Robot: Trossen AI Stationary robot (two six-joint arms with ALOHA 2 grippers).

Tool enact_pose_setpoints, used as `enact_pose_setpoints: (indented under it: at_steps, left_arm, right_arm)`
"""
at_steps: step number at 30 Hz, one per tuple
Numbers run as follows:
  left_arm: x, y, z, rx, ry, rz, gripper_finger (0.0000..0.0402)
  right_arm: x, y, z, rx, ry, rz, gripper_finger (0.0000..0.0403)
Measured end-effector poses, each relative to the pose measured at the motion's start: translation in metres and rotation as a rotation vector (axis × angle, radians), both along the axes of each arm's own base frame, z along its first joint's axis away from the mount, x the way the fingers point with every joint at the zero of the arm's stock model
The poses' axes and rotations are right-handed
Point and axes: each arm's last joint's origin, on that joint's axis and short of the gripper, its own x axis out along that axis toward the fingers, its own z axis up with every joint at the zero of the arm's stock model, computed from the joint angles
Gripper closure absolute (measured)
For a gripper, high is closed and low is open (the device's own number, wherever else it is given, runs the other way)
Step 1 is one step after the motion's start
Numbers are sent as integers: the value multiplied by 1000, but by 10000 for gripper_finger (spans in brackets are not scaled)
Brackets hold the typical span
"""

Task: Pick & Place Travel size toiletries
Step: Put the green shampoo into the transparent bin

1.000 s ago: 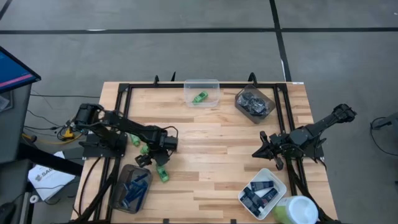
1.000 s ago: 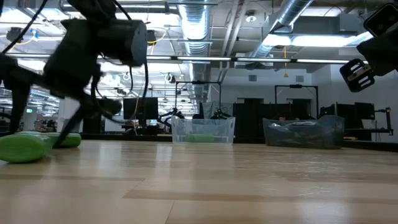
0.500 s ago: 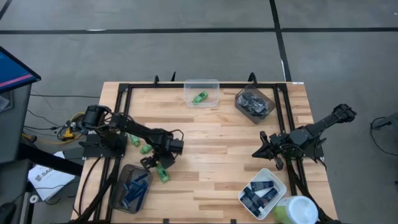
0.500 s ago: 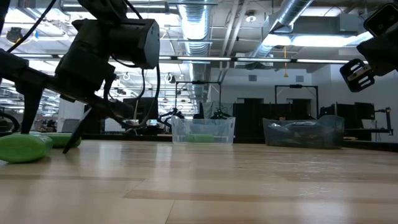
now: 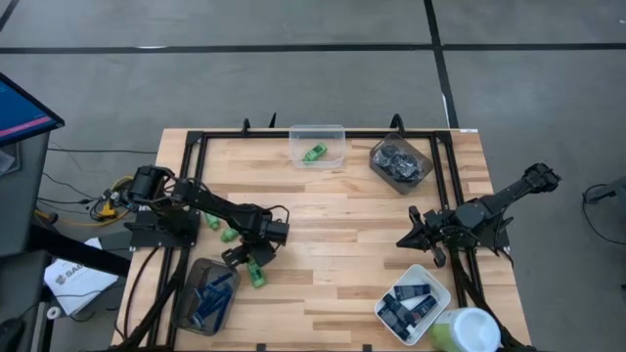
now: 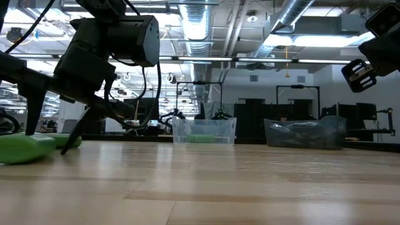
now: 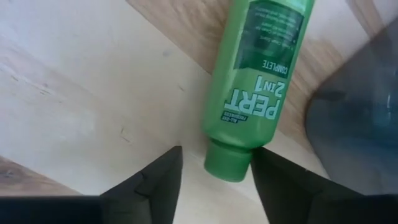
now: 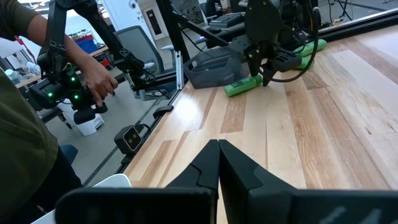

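Note:
A green mini bottle [image 7: 261, 87] lies flat on the wood near the table's near-left corner [image 5: 257, 277], beside the grey tub of blue razors [image 5: 205, 293]. My left gripper [image 7: 214, 180] points down over it, open, with a finger on each side of the bottle's cap [image 7: 229, 163] and a gap showing only on the left side. In the high view the left gripper [image 5: 252, 256] sits at the bottle's far end. Two more green bottles [image 5: 220, 228] lie by the left arm. My right gripper [image 8: 217, 149] hovers shut at the table's right side [image 5: 406, 238].
A clear tub [image 5: 318, 145] with a green bottle stands at the far edge, with a tub of dark discs [image 5: 400, 161] to its right. A white tub of navy tubes [image 5: 414, 303] stands near-right. A person [image 8: 25, 93] stands beyond the table's near edge.
My left gripper has moved slightly toward the table's right and near edge, over the single bottle, and now has its fingers astride the cap. The bottle has stayed where it was.

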Motion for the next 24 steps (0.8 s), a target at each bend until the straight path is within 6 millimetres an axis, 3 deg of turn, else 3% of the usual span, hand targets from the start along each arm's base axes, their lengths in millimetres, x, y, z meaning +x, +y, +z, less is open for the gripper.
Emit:
enact_pose_setpoints:
  at_steps: [11,18,24]
  left_arm:
    - [3,-1,-1,-19,-29,-1,296]
    - [5,-2,-1,-21,-49,6,299]
    - [8,7,-1,18,-51,112,300]
  right_arm:
    - [0,0,0,0,0,0,403]
    - [0,0,0,0,0,0,403]
    - [0,0,0,0,0,0,403]
